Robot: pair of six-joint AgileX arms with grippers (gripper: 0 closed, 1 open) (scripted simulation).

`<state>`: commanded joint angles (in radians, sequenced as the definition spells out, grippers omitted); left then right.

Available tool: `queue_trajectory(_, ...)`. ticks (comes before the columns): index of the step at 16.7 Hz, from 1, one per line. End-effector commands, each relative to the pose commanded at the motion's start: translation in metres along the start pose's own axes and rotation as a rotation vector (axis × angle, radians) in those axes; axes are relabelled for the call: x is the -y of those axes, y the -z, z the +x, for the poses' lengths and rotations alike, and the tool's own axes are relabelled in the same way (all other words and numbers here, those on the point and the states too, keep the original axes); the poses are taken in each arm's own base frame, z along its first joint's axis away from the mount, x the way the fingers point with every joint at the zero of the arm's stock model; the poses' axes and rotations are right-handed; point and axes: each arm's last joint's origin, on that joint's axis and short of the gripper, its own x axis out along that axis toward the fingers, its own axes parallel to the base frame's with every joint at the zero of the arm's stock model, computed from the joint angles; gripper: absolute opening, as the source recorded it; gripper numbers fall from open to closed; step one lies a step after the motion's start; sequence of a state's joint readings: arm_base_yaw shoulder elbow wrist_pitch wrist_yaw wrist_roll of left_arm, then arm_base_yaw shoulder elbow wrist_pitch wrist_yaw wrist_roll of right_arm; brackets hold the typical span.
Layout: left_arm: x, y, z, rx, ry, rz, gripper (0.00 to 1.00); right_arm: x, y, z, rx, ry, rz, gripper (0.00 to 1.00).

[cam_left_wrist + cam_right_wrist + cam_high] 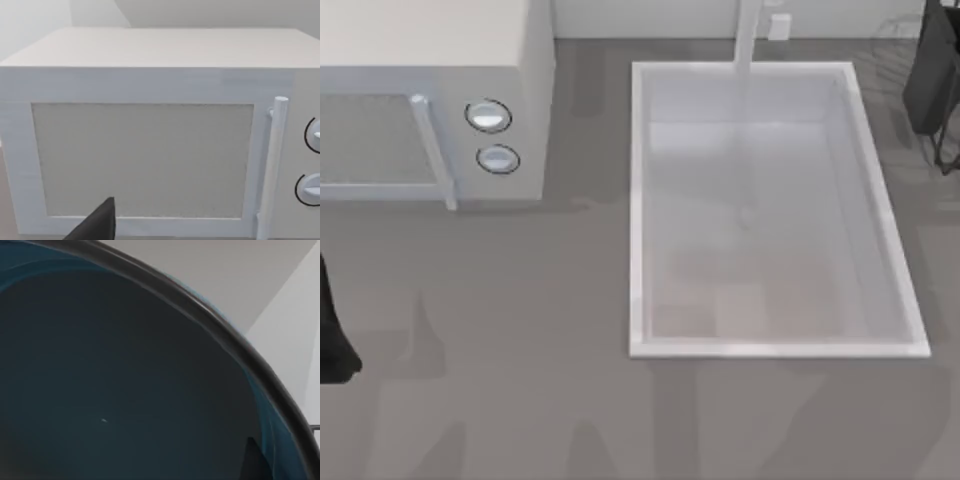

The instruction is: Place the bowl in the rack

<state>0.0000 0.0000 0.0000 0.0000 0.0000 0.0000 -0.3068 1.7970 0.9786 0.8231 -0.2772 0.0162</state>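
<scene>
Grey tabletop carries a white microwave at the left and a white sink in the middle. Your right arm hangs by the rack at the far right edge; its wrist view sits against the bowl, so the right end effector probably pinches it, though you cannot tell. Lower slowly, rim aligned between wires. Your left end effector idles facing the microwave.

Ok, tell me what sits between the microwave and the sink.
Nothing: in the top view, bare grey countertop separates the microwave from the sink.
</scene>
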Motion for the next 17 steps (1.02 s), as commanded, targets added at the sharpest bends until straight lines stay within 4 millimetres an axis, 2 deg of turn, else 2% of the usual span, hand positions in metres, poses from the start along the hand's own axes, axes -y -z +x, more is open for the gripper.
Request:
queue_trajectory(13,0.0,0.0,0.0,0.0,0.0,0.0,1.0,0.0,0.0,0.0,0.0,0.0,0.0,0.98)
queue_trajectory(17,0.0,0.0,0.0,0.0,0.0,0.0,1.0,0.0,0.0,0.0,0.0,0.0,0.0,1.0)
